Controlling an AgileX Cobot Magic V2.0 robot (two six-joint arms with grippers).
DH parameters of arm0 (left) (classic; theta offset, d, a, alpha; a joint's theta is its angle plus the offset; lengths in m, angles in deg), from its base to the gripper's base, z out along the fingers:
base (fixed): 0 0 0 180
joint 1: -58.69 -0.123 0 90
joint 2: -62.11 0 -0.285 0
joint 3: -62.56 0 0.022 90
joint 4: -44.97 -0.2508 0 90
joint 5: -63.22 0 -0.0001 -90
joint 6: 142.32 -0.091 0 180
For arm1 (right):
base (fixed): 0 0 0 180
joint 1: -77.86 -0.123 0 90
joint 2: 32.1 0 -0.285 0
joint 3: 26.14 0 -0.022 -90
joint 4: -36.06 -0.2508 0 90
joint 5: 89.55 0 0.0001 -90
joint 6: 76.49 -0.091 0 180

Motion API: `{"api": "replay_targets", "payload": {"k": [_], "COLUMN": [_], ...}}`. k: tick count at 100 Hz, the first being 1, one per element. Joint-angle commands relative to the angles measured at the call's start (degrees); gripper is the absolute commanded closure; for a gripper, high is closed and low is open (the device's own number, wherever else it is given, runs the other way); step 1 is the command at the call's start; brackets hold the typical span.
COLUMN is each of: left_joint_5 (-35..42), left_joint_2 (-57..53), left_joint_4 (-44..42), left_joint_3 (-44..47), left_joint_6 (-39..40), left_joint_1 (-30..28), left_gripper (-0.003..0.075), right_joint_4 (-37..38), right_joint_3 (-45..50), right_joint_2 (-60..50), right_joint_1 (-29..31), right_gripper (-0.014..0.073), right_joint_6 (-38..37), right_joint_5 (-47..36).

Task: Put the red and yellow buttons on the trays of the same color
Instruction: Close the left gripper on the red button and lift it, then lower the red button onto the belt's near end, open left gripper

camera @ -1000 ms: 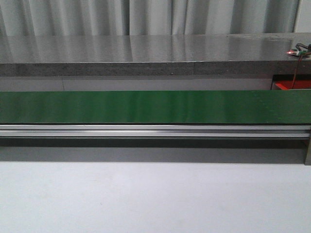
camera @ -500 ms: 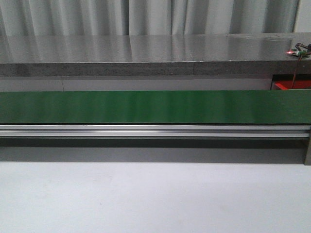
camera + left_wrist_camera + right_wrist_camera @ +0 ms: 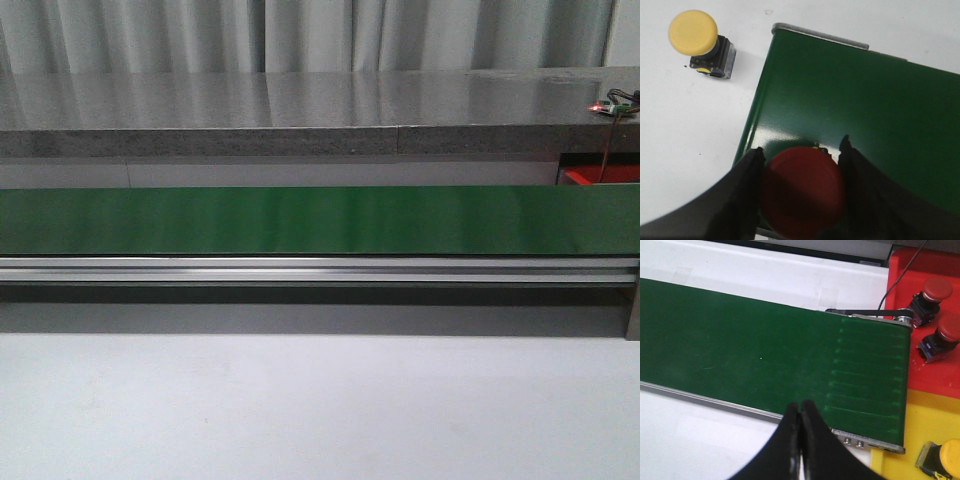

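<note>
In the left wrist view a red button (image 3: pixel 802 192) sits between my left gripper's (image 3: pixel 801 150) two fingers, which press against both sides of its cap, over the end of the green belt (image 3: pixel 865 100). A yellow button (image 3: pixel 694 34) stands on the white table beside the belt's end. In the right wrist view my right gripper (image 3: pixel 800 407) is shut with nothing in it, above the belt's near rail. The red tray (image 3: pixel 935 382) holds two red buttons (image 3: pixel 936 289) (image 3: pixel 950 329). The yellow tray (image 3: pixel 930 420) holds a yellow button (image 3: pixel 949 455). Neither gripper shows in the front view.
The green belt (image 3: pixel 320 220) runs across the whole front view on an aluminium rail, with a grey counter behind it. A corner of the red tray (image 3: pixel 600 176) shows at the belt's right end. A black cable (image 3: pixel 900 275) crosses the red tray.
</note>
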Motion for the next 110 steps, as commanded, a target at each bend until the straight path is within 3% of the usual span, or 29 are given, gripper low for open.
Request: {"api": "replay_targets", "payload": {"k": [1, 14, 24, 60, 82, 110], "left_joint_5": [3.2, 3.2, 3.0, 4.2, 3.9, 5.4], "left_joint_2": [-2.0, -2.1, -2.7, -10.3, -10.2, -2.3], "left_joint_4": [0.0, 0.2, 0.9, 0.3, -5.0, -4.8], "left_joint_3": [-1.4, -1.4, -1.4, -4.0, -4.5, -6.8], "left_joint_6": [-0.1, -0.2, -0.2, -0.2, -0.2, -0.1], "left_joint_1": [0.3, 0.4, 0.7, 1.6, -3.2, -9.4], "left_gripper": [0.0468, 0.0208, 0.0084, 0.0081, 0.008, 0.0081], "right_joint_4": [-1.0, -1.0, -1.0, -1.0, -1.0, -1.0], "right_joint_3": [-1.6, -1.6, -1.6, -1.6, -1.6, -1.6], "right_joint_2": [-1.1, -1.1, -1.1, -1.1, -1.1, -1.1], "right_joint_1": [-0.1, -0.1, -0.1, -0.1, -0.1, -0.1], "right_gripper": [0.0666, 0.0666, 0.0666, 0.0666, 0.0666, 0.0666], "right_joint_6": [0.4, 0.4, 0.4, 0.4, 0.4, 0.4], "right_joint_5": [-2.9, -2.9, -2.9, -2.9, -2.9, -2.9]}}
